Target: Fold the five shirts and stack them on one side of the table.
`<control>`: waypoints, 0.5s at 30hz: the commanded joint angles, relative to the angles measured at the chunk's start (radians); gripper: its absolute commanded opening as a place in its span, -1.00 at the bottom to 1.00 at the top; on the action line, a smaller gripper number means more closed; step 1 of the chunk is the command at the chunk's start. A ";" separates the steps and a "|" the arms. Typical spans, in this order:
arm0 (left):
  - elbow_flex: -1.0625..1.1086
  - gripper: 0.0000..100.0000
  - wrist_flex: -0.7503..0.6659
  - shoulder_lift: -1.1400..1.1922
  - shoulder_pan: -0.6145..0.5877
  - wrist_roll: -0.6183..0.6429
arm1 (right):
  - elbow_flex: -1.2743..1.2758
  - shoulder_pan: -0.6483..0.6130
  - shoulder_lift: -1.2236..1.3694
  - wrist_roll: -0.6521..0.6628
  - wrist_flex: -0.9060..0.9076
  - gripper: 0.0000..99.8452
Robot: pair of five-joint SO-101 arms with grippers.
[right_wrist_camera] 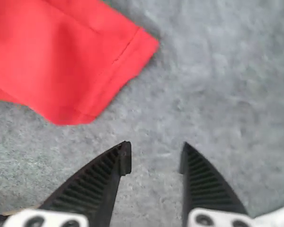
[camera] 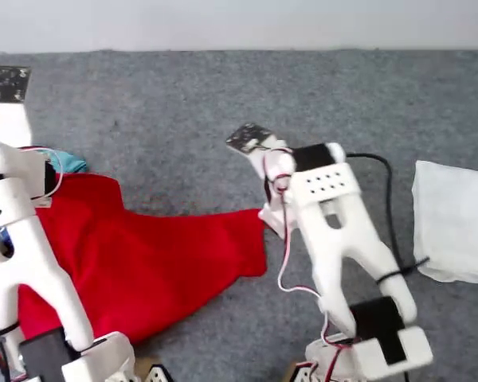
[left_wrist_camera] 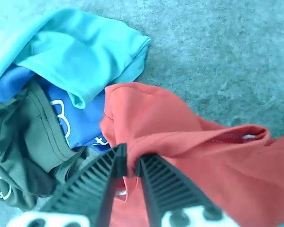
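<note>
Red shirt (camera: 167,255) lies spread on the grey table (camera: 183,103); it is soft and light, and I expect it to bunch when dragged. Your left gripper (left_wrist_camera: 131,158) is clamped on a fold. Your right gripper (right_wrist_camera: 155,151) hangs with its jaws apart beside the sleeve hem, so grip there.

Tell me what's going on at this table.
Two robot arms are working on laundry. The left gripper is shut on a bunched edge of the red shirt, which lies spread across the grey table. Beside that pinch sits a heap with a teal shirt, a blue shirt and a dark green shirt, all unfolded. The right gripper hangs open over bare table near the red shirt's far corner, touching nothing. A white garment that looks folded lies at the table's other side.
</note>
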 commanded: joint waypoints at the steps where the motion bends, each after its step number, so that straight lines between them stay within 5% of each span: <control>1: -0.021 -0.97 -0.012 -0.037 -0.008 0.044 | -0.103 -0.051 0.054 -0.003 -0.013 -0.51; 15: 0.045 -0.97 -0.012 -0.044 -0.006 0.058 | -0.453 -0.182 0.498 -0.005 -0.002 -0.48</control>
